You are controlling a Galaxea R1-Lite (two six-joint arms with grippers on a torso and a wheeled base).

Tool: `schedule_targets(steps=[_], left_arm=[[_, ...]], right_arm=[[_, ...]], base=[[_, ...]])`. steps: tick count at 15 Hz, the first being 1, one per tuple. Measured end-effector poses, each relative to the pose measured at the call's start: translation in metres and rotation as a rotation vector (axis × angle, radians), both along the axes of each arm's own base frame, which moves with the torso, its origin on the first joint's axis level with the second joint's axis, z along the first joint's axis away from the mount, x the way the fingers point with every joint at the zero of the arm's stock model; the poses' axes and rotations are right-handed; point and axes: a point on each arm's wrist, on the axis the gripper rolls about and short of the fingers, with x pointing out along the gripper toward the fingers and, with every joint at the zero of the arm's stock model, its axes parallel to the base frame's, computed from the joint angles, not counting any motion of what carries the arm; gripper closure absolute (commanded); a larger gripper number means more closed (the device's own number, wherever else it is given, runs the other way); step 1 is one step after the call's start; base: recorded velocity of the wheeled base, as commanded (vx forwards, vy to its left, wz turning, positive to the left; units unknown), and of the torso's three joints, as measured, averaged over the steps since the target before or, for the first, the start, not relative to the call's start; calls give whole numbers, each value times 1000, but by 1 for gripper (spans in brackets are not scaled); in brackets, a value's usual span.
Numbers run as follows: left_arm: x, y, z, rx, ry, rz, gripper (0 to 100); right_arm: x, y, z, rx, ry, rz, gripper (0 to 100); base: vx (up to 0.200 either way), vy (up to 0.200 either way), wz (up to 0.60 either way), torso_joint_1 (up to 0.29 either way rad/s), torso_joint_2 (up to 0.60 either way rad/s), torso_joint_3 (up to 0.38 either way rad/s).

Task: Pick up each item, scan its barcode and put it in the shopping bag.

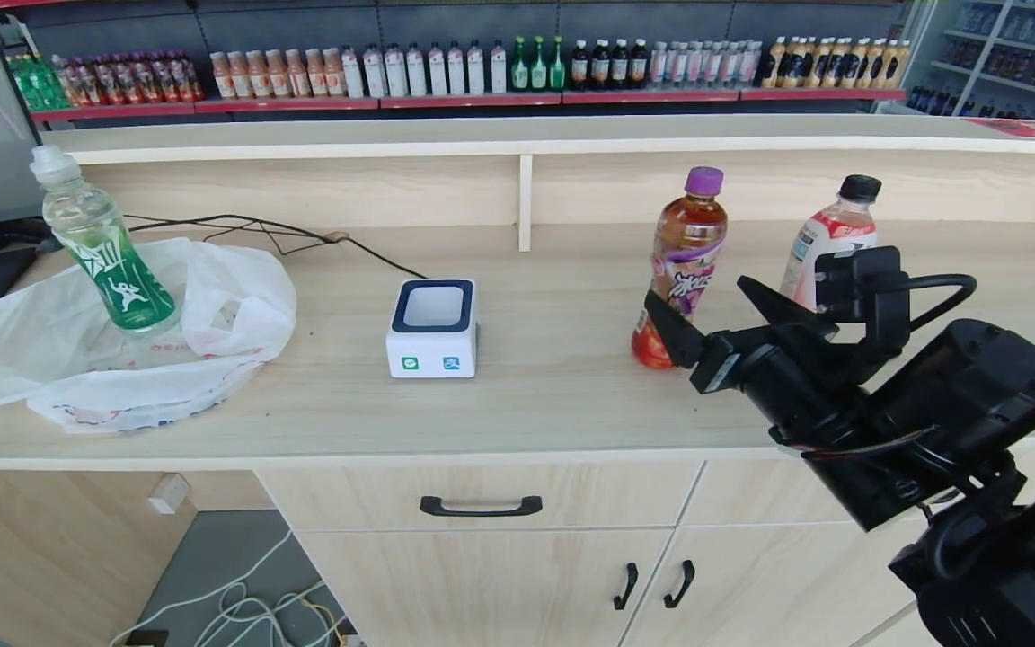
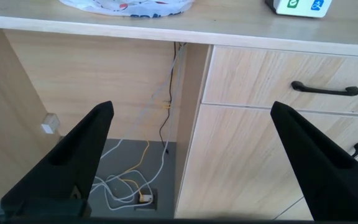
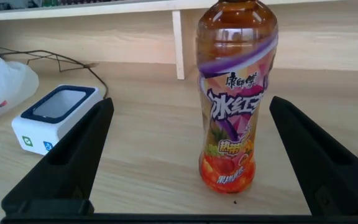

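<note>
Tea bottle (image 1: 684, 261) with a purple cap stands upright on the worktop (image 1: 553, 386), just ahead of the right hand (image 1: 697, 295), whose fingers are spread wide. A black-capped bottle (image 1: 827, 235) stands near it. The scanner (image 1: 432, 328) sits mid-worktop, and a green bottle (image 1: 109, 256) leans in the shopping bag (image 1: 230, 301). The left hand (image 2: 191, 112), also spread, hangs below the worktop's edge

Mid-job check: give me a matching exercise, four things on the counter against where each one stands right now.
Things:
1. green bottle
2. scanner
3. purple-capped bottle
4. black-capped bottle

Places:
A. middle of the counter
B. farthest to the robot's right
C. standing in the shopping bag
D. just ahead of the right gripper

Pairs: 1-C, 2-A, 3-D, 4-B.
</note>
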Motion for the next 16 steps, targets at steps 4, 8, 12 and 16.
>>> schedule_targets(steps=[4, 8, 12, 16], left_arm=[[0, 0, 0, 4, -4, 0, 0], [0, 0, 1, 3, -6, -1, 0], [0, 0, 0, 3, 1, 0, 0], [0, 0, 0, 2, 1, 0, 0]], right_arm=[[14, -6, -7, 3, 18, -69, 0], [35, -8, -15, 3, 26, -107, 0], [50, -4, -23, 8, 35, -114, 0], [64, 0, -26, 17, 24, -125, 0]], base=[[0, 0, 0, 0, 0, 0], [0, 0, 0, 0, 0, 0], [0, 0, 0, 0, 0, 0], [0, 0, 0, 0, 0, 0]])
